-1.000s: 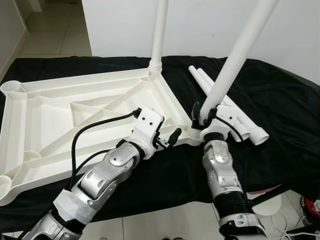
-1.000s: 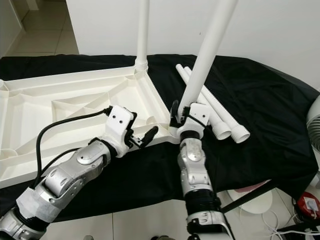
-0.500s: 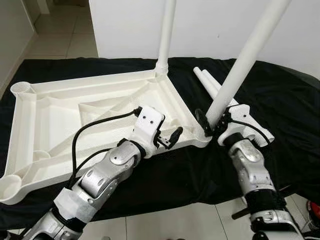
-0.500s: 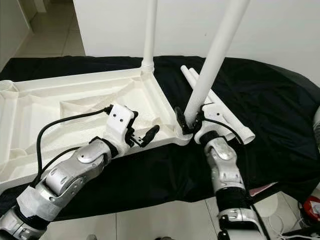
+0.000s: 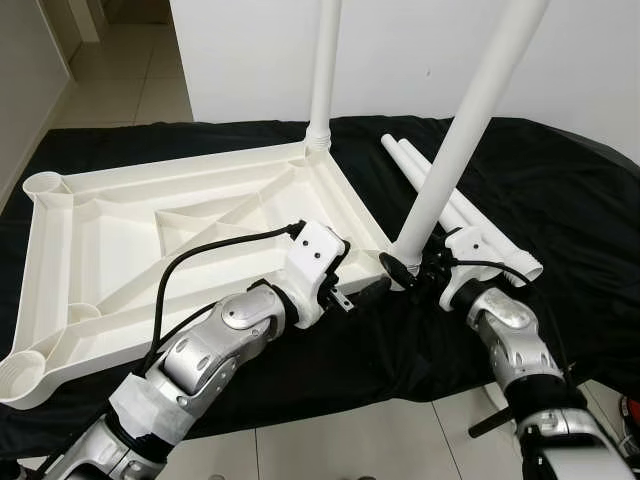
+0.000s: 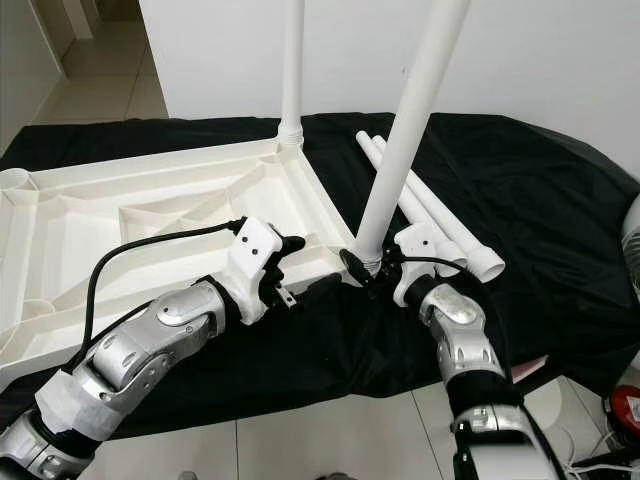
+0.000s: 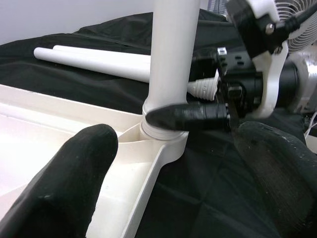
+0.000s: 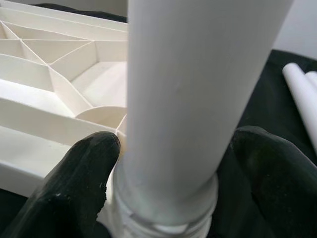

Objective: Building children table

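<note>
The white children's tabletop (image 5: 110,250) lies upside down on a black cloth. One white leg (image 5: 324,70) stands upright in its far right corner. A second leg (image 5: 460,140) rises tilted from the near right corner socket; my right gripper (image 5: 408,270) is open around its base, fingers (image 8: 74,173) on both sides of the tube. My left gripper (image 5: 365,293) is open right beside that corner, one finger (image 7: 64,183) over the tabletop's rim and the other over the cloth. Two loose legs (image 6: 440,222) lie on the cloth behind the tilted leg.
The cloth (image 5: 560,190) covers the whole low surface, with tiled floor at its front edge. Open corner sockets (image 5: 42,183) sit at the tabletop's left end. A fan (image 6: 630,240) and a red object (image 6: 618,408) are at the right. A white wall stands behind.
My right arm has swung out to the right with its fingers open around the leg's base. My left gripper has moved slightly to the right beside the same corner. The camera has shifted a little.
</note>
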